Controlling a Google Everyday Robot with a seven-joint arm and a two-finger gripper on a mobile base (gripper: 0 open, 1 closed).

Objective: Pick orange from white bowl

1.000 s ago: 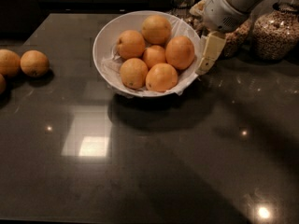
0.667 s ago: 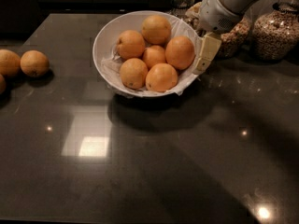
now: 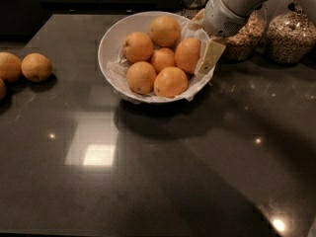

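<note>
Camera view: big, smooth reddish orange (image 3: pixel 187 55) in white bowl (image 3: pixel 111 38), claw (image 3: pixel 207 58) beside it, grip open

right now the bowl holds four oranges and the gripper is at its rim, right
Not quite. The camera view shows the bowl holding six, not four. The gripper is indeed at its rim, beside the orange nearest the jars.

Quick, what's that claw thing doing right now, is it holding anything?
Gripper: at the white bowl's right rim beside the orange; open, holding nothing.
</note>
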